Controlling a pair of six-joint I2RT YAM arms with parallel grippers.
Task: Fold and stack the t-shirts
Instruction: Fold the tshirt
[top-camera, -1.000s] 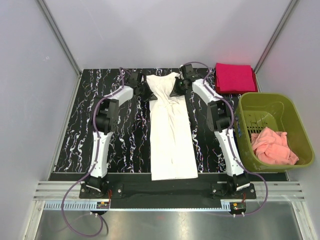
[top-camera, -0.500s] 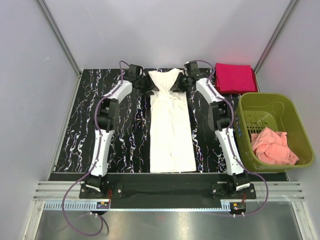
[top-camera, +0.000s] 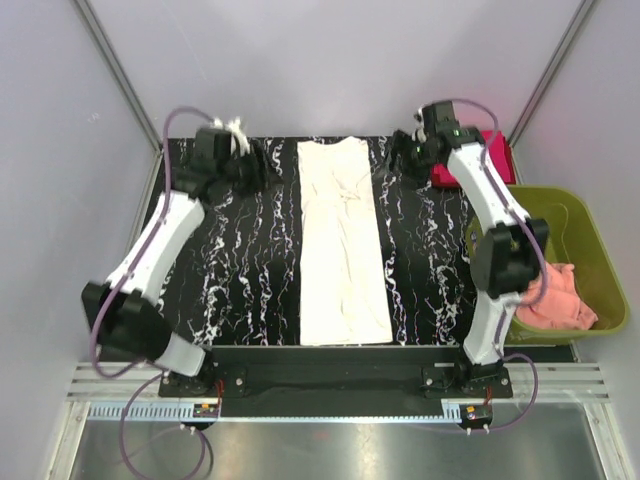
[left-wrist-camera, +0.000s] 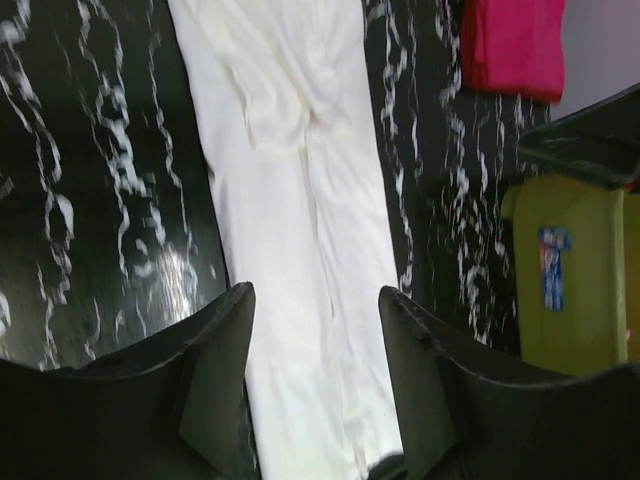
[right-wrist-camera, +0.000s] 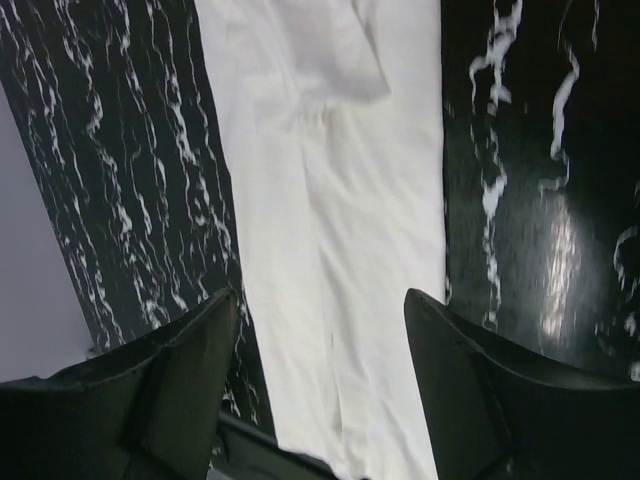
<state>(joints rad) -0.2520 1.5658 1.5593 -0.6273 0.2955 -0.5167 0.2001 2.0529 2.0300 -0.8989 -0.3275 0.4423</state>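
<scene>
The cream-white t-shirt (top-camera: 340, 240) lies as a long narrow strip down the middle of the black marbled table, its far end flat with a few creases. My left gripper (top-camera: 252, 166) hangs left of that far end, open and empty. My right gripper (top-camera: 404, 156) hangs right of it, also open and empty. In the left wrist view the open gripper (left-wrist-camera: 315, 295) frames the t-shirt (left-wrist-camera: 300, 180) well below it. In the right wrist view the gripper (right-wrist-camera: 320, 297) is likewise spread above the shirt (right-wrist-camera: 330, 150). The magenta-red t-shirt (top-camera: 498, 155) lies folded at the far right corner, partly behind my right arm.
A green basket (top-camera: 590, 240) stands at the table's right edge with a pink cloth (top-camera: 560, 300) in it. The left wrist view catches the red shirt (left-wrist-camera: 512, 45) and the basket (left-wrist-camera: 570, 290). Grey walls close in the table on three sides.
Both grippers opened and let go of the white shirt's far end. The arms then lifted and swung outward, left and right. The shirt's far end now lies flat.
</scene>
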